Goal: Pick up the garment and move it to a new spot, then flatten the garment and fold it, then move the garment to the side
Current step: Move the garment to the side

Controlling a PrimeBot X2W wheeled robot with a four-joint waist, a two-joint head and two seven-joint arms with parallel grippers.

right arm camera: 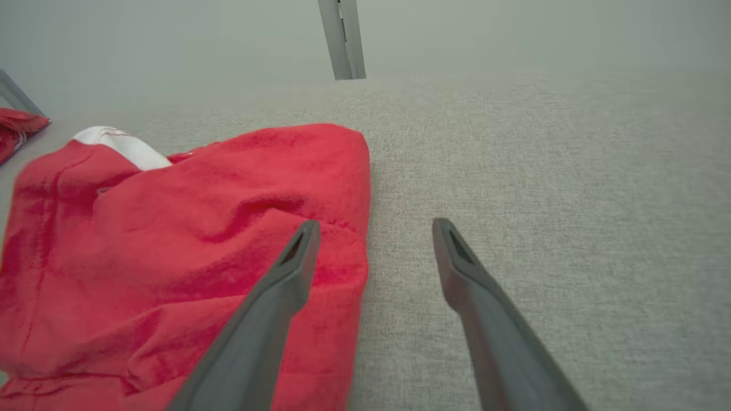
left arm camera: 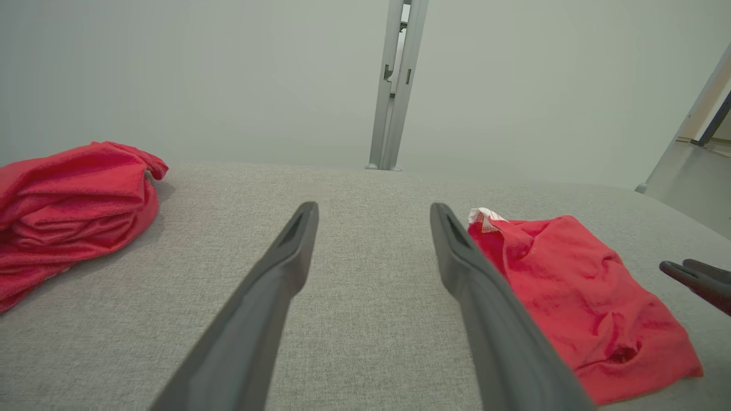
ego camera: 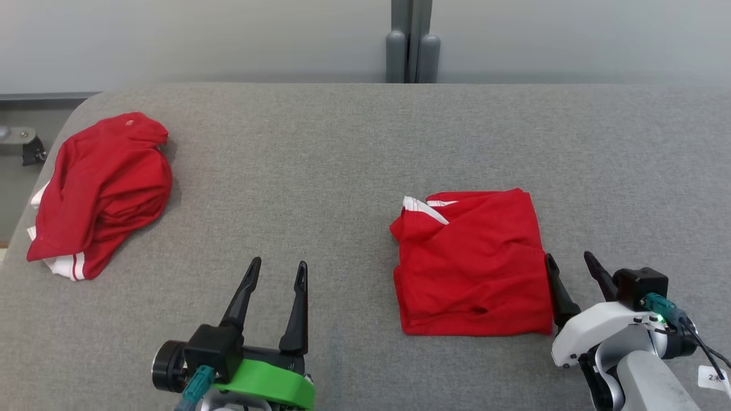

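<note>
A red garment (ego camera: 471, 262) with white trim lies folded into a rough square on the grey table (ego camera: 365, 142), right of centre. It also shows in the left wrist view (left arm camera: 582, 302) and the right wrist view (right arm camera: 183, 251). My right gripper (ego camera: 571, 265) stands open at its right edge, the left finger over the cloth edge, nothing held; its fingers (right arm camera: 285, 274) straddle that edge. My left gripper (ego camera: 278, 268) is open and holds nothing, over bare table to the garment's left, its fingers (left arm camera: 285, 257) spread wide.
A second red garment (ego camera: 100, 191) with white trim lies crumpled in a heap at the table's far left edge, also in the left wrist view (left arm camera: 68, 205). A grey post (ego camera: 411, 40) stands behind the table's back edge.
</note>
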